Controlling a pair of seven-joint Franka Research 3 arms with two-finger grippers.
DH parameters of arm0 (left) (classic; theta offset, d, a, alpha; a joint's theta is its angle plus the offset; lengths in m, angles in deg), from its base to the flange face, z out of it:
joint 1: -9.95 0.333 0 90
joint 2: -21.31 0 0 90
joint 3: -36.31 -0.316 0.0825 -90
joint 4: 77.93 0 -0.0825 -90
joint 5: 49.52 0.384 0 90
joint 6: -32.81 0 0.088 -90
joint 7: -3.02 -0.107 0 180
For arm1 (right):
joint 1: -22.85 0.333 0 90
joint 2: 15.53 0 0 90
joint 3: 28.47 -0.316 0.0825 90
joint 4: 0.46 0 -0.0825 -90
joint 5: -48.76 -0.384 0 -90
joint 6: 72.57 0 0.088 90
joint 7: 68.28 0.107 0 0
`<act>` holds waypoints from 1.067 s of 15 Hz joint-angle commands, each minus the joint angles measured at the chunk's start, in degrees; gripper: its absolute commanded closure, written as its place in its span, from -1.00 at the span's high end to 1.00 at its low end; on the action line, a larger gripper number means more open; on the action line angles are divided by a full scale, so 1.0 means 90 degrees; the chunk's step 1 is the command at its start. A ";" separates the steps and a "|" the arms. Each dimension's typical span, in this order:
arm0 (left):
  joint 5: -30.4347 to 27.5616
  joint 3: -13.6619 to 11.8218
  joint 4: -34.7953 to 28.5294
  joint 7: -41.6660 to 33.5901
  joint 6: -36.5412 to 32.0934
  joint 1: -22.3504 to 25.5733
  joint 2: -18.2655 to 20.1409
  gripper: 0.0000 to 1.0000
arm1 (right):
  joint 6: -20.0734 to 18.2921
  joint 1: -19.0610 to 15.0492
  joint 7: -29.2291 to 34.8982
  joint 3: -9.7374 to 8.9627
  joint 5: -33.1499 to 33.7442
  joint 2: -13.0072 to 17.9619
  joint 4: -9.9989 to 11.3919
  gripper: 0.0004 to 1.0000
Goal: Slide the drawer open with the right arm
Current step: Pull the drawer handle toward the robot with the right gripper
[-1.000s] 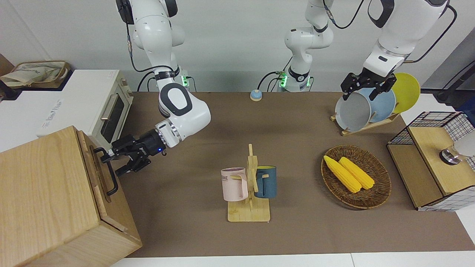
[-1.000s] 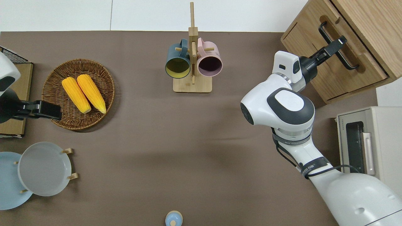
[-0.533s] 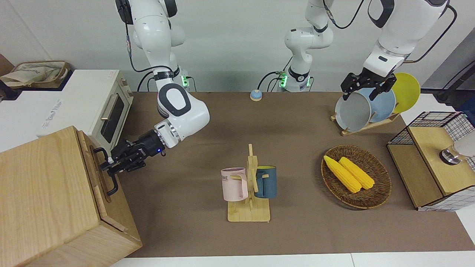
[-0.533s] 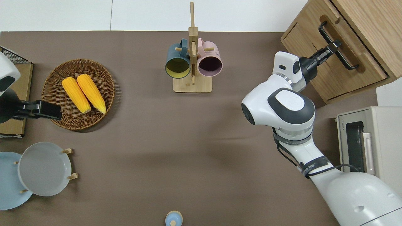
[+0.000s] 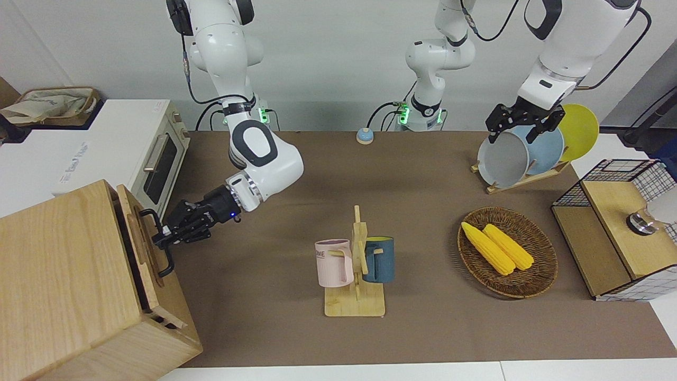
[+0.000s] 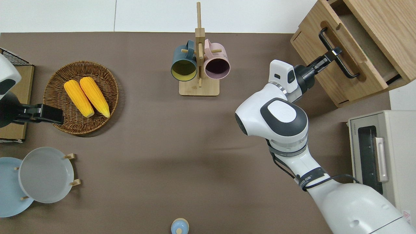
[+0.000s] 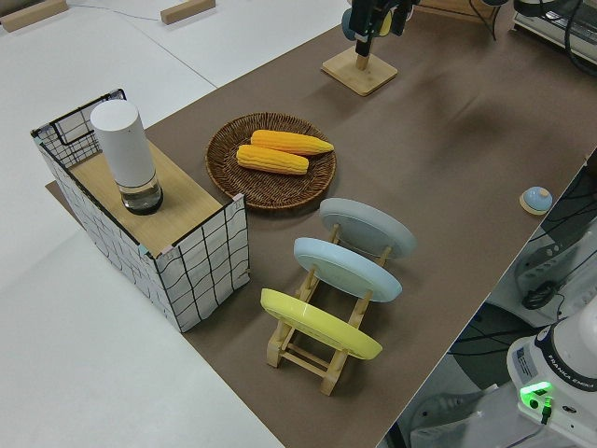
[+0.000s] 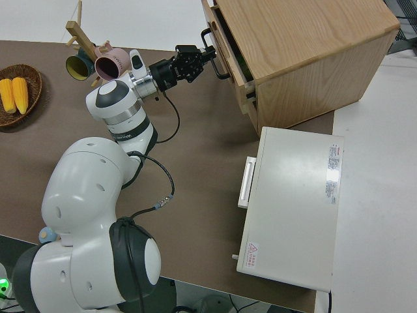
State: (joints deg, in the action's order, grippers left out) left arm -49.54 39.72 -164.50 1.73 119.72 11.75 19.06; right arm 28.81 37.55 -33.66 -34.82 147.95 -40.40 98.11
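At the right arm's end of the table, nearest the robots, sits the white toaster oven (image 6: 383, 152). Farther from them than the oven, the right gripper (image 6: 334, 53) is clamped on the black bar handle (image 6: 338, 53) of the drawer (image 6: 351, 65), which stands partly out of the wooden box (image 6: 386, 26). The left arm is parked.

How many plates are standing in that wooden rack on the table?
3, all on edge in the rack at the left arm's end of the table: a yellow plate nearest the robots, a light blue plate in the middle, and a grey plate farthest from them.
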 commanded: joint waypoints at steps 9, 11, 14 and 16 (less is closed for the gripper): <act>0.0109 0.0041 0.0156 -0.0062 -0.0125 0.0024 -0.0072 0.99 | -0.1332 0.1833 -0.0438 -0.0027 -0.0942 -0.0089 -0.0386 -0.99; 0.0109 0.0041 0.0165 -0.0062 -0.0125 0.0024 -0.0072 0.99 | -0.1479 0.1979 -0.0487 -0.0027 -0.0952 -0.0098 -0.0396 -0.98; 0.0109 0.0041 0.0156 -0.0062 -0.0125 0.0024 -0.0072 0.99 | -0.1693 0.2184 -0.0487 -0.0027 -0.1010 -0.0186 -0.0454 -0.98; 0.0109 0.0041 0.0165 -0.0062 -0.0125 0.0024 -0.0072 0.99 | -0.1733 0.2244 -0.0487 -0.0027 -0.1098 -0.0186 -0.0484 -0.96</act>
State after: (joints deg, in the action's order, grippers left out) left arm -49.54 39.72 -164.50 1.73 119.72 11.75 19.06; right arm 13.71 56.40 -34.38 -35.07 137.56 -40.68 97.47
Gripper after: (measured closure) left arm 0.004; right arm 0.828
